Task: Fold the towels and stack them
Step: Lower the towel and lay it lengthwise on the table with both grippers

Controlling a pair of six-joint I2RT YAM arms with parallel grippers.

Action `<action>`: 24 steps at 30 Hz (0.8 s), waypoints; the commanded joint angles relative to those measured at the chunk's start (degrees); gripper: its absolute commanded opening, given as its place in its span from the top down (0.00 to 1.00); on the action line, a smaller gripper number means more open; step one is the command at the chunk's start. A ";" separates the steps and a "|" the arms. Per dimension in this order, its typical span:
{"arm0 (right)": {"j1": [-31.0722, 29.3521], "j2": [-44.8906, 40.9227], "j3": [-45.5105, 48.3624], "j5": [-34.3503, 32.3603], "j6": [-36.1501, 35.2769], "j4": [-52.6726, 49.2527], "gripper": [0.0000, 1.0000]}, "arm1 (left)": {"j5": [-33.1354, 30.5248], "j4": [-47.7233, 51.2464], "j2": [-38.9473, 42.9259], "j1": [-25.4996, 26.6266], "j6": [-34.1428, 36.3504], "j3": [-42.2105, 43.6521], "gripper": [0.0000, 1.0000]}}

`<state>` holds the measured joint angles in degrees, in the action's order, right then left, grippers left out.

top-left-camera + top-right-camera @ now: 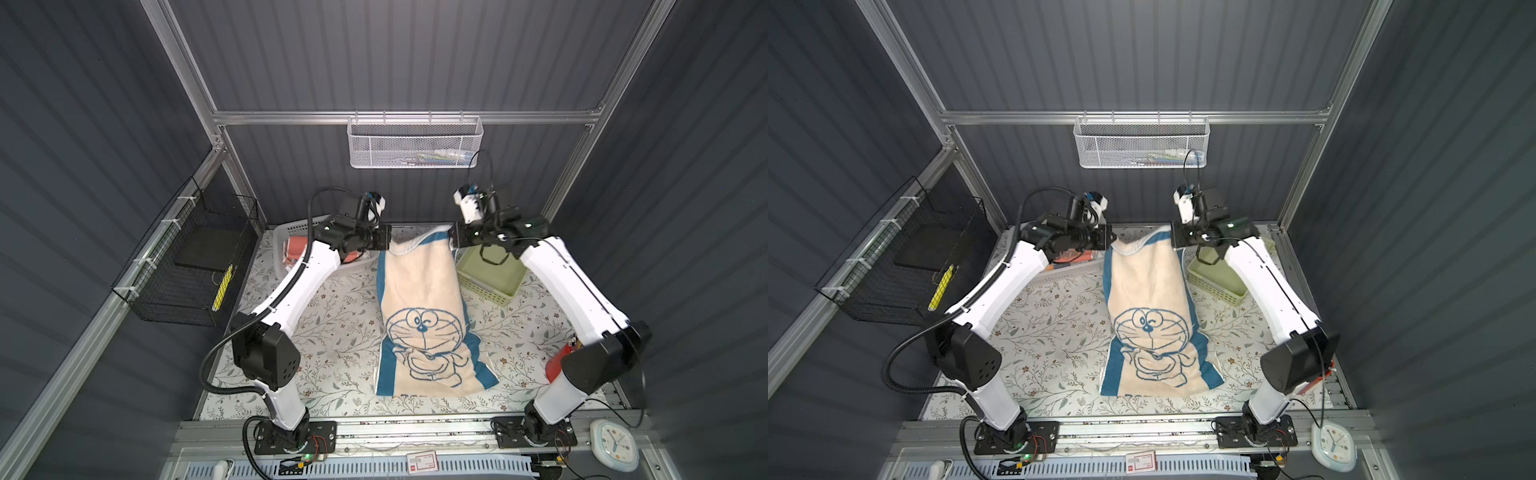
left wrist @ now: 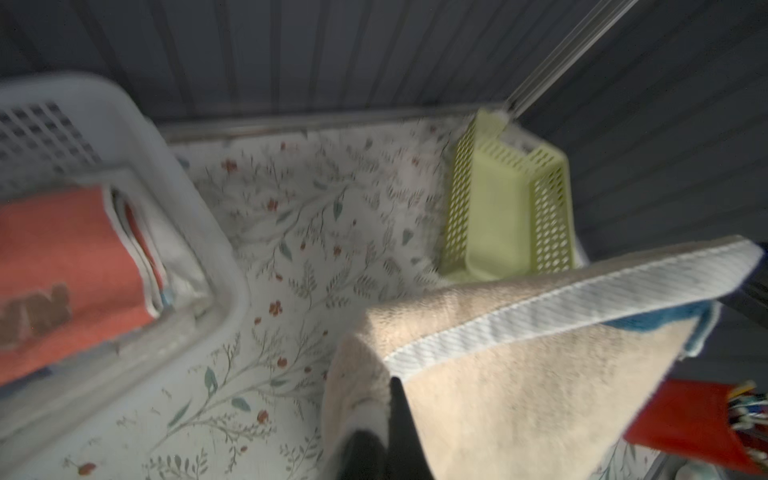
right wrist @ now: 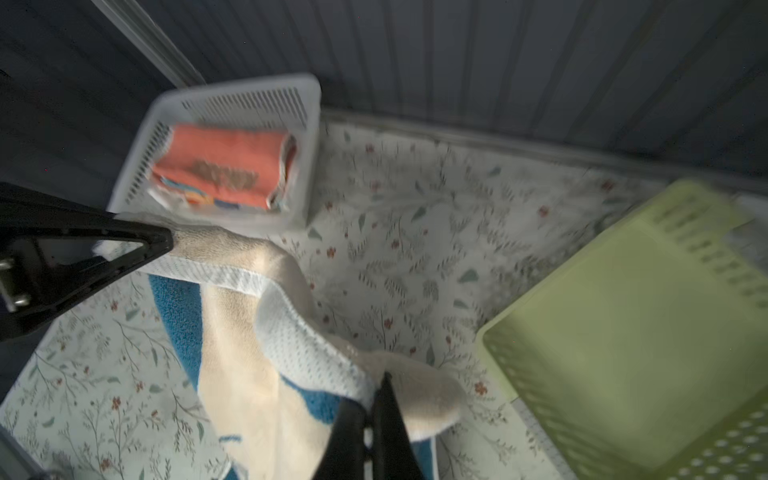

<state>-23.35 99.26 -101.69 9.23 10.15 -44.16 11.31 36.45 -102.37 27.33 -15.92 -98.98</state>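
Right wrist: left claw, right claw tight on cream towel (white basket blurry).

- White basket: mostly hidden behind the left arm in both top views.
- Coral towel: lettering blurred in both wrist views, unreadable.
- Red container: partly hidden behind the right arm.
- Mesh wall basket: contents too small to identify.
- Green basket: cut off by the right wrist view's edge.
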 commanded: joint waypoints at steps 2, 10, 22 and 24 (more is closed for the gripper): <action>-0.44 4.40 2.05 2.95 1.67 3.28 1.00 | 3.47 -6.58 -2.09 0.26 -1.61 5.46 1.00; -0.90 14.90 2.02 -4.73 -2.73 1.43 1.00 | -0.80 -6.74 -12.56 -0.34 1.25 5.84 1.00; 2.58 19.50 1.92 -14.33 -2.17 -4.34 1.00 | -6.98 -4.38 -22.50 -5.79 3.75 -2.16 1.00; 3.29 19.65 1.88 -15.36 -1.55 -5.16 1.00 | -7.00 -4.28 -22.61 -7.16 4.07 -2.16 1.00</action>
<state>-20.95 118.61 -98.72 -2.76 7.60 -46.54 6.48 30.81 -124.95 21.80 -13.61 -99.07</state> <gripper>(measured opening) 0.056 0.049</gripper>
